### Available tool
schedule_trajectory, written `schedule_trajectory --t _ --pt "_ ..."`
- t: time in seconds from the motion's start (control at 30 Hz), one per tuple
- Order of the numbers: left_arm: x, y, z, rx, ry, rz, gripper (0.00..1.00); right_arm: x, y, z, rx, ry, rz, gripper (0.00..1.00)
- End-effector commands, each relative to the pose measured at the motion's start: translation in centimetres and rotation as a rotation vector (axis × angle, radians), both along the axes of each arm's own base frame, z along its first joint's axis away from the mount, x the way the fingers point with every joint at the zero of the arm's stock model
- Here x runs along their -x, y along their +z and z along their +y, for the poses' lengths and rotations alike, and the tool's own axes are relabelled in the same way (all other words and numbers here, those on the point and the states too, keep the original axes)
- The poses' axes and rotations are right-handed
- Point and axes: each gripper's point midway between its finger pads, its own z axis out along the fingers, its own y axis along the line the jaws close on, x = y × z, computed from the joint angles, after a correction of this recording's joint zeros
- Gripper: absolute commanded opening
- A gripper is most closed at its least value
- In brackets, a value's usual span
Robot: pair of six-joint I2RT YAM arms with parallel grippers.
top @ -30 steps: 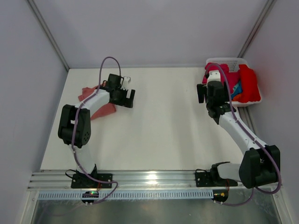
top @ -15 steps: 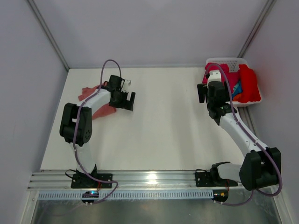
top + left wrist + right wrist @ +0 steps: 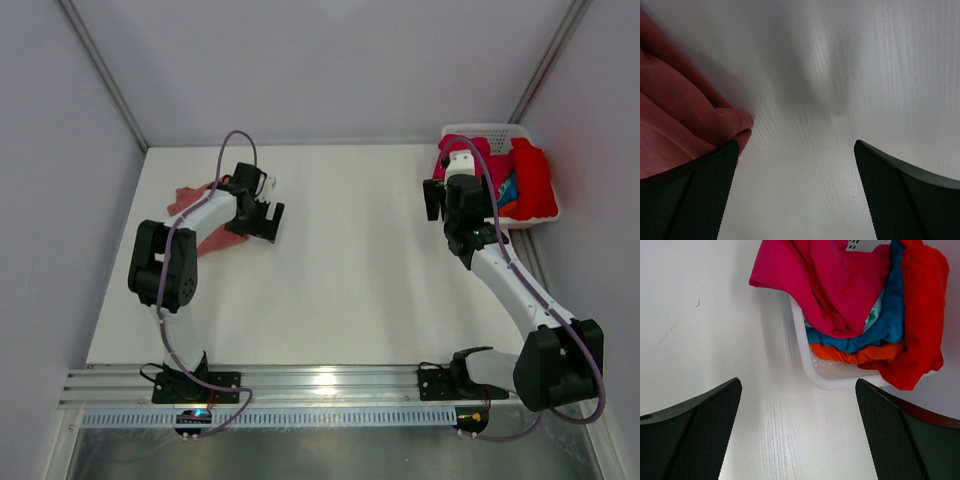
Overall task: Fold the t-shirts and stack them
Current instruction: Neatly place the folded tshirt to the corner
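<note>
The left claw (image 3: pixel 795 150) hung wide open and empty just above the table (image 3: pixel 350 260), with one finger next to the folded edge of the salmon t-shirt (image 3: pixel 675 105). That shirt lay crumpled at the table's far left, partly hidden under the left arm. The right claw (image 3: pixel 797 385), also spread open and holding nothing, hovered over the table in front of the white basket (image 3: pixel 830 380) in the far right corner. Heaped in the basket were a magenta t-shirt (image 3: pixel 825 280), a blue t-shirt (image 3: pixel 885 325), an orange t-shirt (image 3: pixel 850 354) and a red t-shirt (image 3: pixel 922 315). The magenta and red ones spilled over its rim.

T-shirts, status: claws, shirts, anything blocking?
Left claw, right claw open, empty. Salmon shirt on table by left claw. Other shirts heaped in white basket. Nothing blocking.
</note>
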Motion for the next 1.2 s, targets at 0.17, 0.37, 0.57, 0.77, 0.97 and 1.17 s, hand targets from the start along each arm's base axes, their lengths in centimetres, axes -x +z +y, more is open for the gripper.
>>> schedule_trajectory --t 0.17,0.37,0.57,0.77,0.97,1.17 --pt "-0.6 1.0 4.0 -0.121 0.006 -0.014 0.99 0.1 2.4 -0.5 -0.006 -0.024 -0.086 0.99" --pt "-0.1 1.1 6.8 -0.201 -0.016 0.005 0.99 0.2 2.3 -0.5 -0.005 -0.021 -0.08 1.0" --pt "-0.3 1.1 10.3 -0.273 -0.005 0.01 0.99 0.1 2.2 -0.5 -0.003 -0.02 -0.081 0.99" --pt "-0.4 0.7 10.2 -0.207 -0.002 0.017 0.99 0.0 1.9 -0.4 -0.003 -0.014 -0.072 0.99" --pt "0.0 2.1 5.2 0.062 -0.062 0.054 0.99 -0.1 1.6 -0.3 -0.002 -0.007 -0.064 0.99" --pt "0.4 4.3 1.9 0.147 -0.151 0.044 0.99 -0.1 1.7 -0.3 0.002 -0.009 -0.063 0.99"
